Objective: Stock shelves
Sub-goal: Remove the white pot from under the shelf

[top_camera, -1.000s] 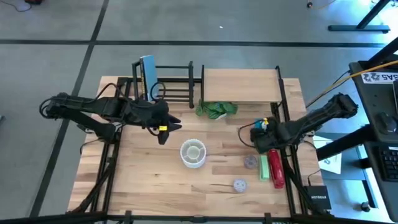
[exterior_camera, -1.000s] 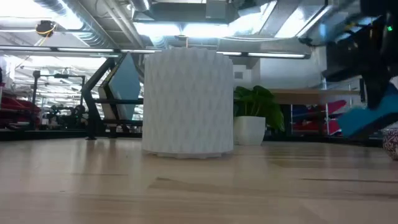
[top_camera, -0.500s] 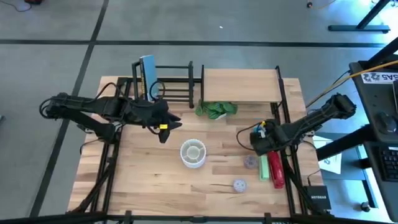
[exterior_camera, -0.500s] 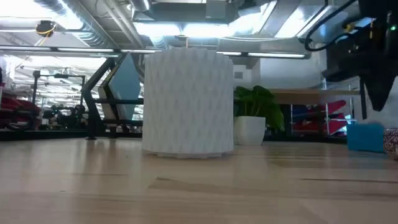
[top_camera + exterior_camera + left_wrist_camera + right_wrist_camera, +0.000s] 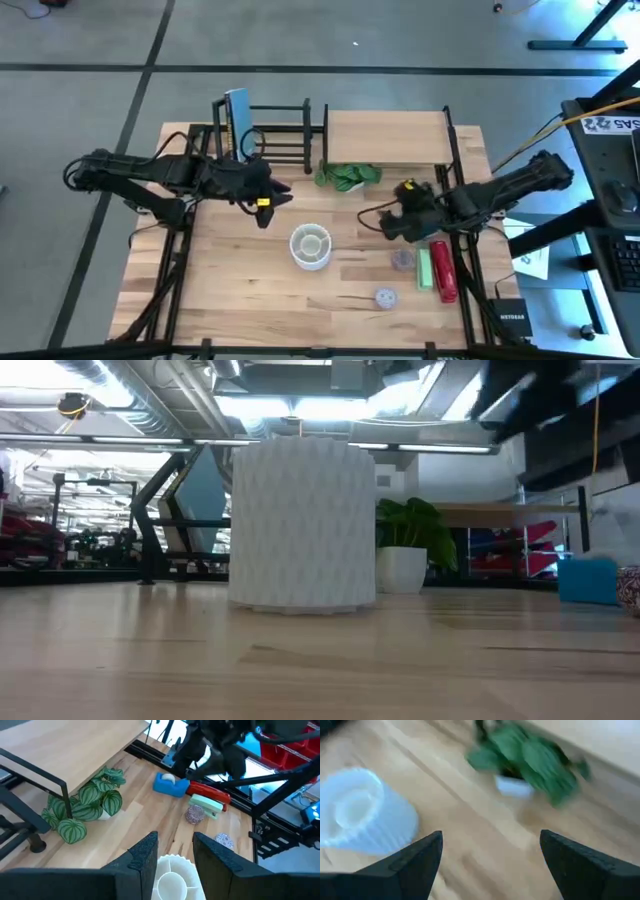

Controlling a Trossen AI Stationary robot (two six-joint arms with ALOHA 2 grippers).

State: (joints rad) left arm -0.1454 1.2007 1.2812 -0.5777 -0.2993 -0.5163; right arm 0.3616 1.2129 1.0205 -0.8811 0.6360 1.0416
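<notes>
the small black metal rack (image 5: 268, 128) stands at the far edge of the table (image 5: 230, 290), just beside the wood shelf board (image 5: 385, 137), the two side by side with their long sides running along that far edge and their open fronts facing the arms. a blue flat item (image 5: 237, 122) stands upright at the rack's outer end. a green potted plant (image 5: 347, 177) sits under the board's front edge, partly hidden by it from above. the white ribbed cup (image 5: 311, 246) stands well in front of the plant, near the table's middle. the left gripper (image 5: 268, 203) hovers between the rack and the cup, its fingers (image 5: 145, 854) parted with nothing between them. the right gripper (image 5: 385, 222) hangs beside the cup on the board's side, its fingers (image 5: 417, 865) spread wide and empty, aimed toward the plant. a blue tape dispenser (image 5: 171, 783) lies near the board's upright; from above the right arm covers it. beyond it lie a red stapler (image 5: 443, 270) and a green item (image 5: 424, 268), both lengthwise toward the front edge, then two small round patterned pieces (image 5: 402, 261) whose make is hard to tell.
</notes>
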